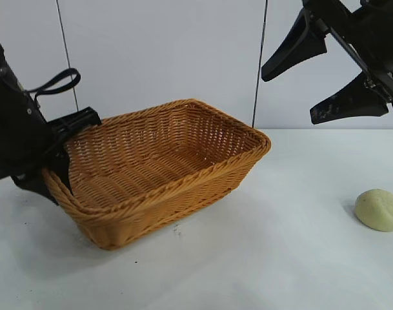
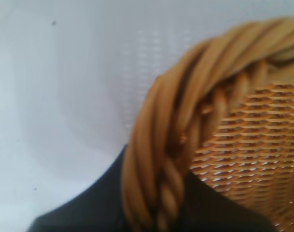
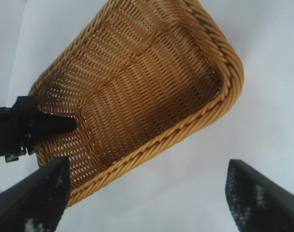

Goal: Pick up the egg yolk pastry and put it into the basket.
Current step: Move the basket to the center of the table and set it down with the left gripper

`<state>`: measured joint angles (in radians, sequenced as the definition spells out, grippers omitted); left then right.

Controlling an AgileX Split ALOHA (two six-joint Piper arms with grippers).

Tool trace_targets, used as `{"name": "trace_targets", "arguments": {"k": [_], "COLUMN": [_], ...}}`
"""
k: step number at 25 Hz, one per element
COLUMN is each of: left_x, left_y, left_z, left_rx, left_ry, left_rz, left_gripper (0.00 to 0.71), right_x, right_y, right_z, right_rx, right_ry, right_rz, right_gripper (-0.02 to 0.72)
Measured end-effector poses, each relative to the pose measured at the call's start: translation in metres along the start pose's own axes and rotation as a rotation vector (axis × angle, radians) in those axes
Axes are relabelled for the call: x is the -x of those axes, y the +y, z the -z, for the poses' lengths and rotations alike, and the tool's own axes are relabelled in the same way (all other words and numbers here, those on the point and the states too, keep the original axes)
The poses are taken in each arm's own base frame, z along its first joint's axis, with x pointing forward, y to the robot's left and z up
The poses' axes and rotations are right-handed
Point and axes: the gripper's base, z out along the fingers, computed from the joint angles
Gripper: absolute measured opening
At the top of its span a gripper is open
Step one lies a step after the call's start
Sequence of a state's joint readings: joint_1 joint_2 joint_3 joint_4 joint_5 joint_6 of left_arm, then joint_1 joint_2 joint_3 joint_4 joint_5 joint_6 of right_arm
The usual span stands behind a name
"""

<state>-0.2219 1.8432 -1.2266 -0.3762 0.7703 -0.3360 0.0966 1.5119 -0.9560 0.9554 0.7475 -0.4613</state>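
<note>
Basket (image 1: 157,169) interior bare and open from above. Left short rim blocked: left gripper (image 1: 57,158) clamped over the braided edge, one finger (image 3: 52,124) inside the wall, end raised off the counter (image 1: 273,258). Broad clear counter between basket and egg yolk pastry (image 1: 379,209), well apart. Right gripper (image 1: 325,71) high above the pastry, jaws spread wide, nothing between.

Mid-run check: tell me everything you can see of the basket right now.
The basket is a large rectangular golden-tan wicker piece with flared sides and a braided rim, and nothing is inside it. The left gripper is clamped on the rim of its left end wall, one finger inside, tilting that end off the white table. The pastry lies apart, at the right.
</note>
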Motion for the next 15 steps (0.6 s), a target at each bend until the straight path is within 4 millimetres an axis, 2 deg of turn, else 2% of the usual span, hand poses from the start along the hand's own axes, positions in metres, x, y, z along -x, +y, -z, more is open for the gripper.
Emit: {"name": "trace_targets", "arguments": {"k": [4,10,15], "left_x": [0.005,0.006,0.007], "left_y": [-0.004,-0.020,-0.023], "left_z": [-0.011,-0.023,-0.036], "left_rx": [0.027,0.020,0.013], "left_ry": [0.102,0.114,0.140], "left_rz": [-0.134,-0.198,-0.219], "left_gripper": [0.088,0.088,0.087], "right_x": [0.000,0.000,-0.001], "right_y": [0.000,0.000,0.000], "right_z": [0.000,0.000,0.000], "right_rx": [0.000,0.002,0.003], "right_ry": [0.001,0.005,0.007], "right_rz": [0.000,0.000,0.000], "right_gripper": [0.627,0.627,0.627]}}
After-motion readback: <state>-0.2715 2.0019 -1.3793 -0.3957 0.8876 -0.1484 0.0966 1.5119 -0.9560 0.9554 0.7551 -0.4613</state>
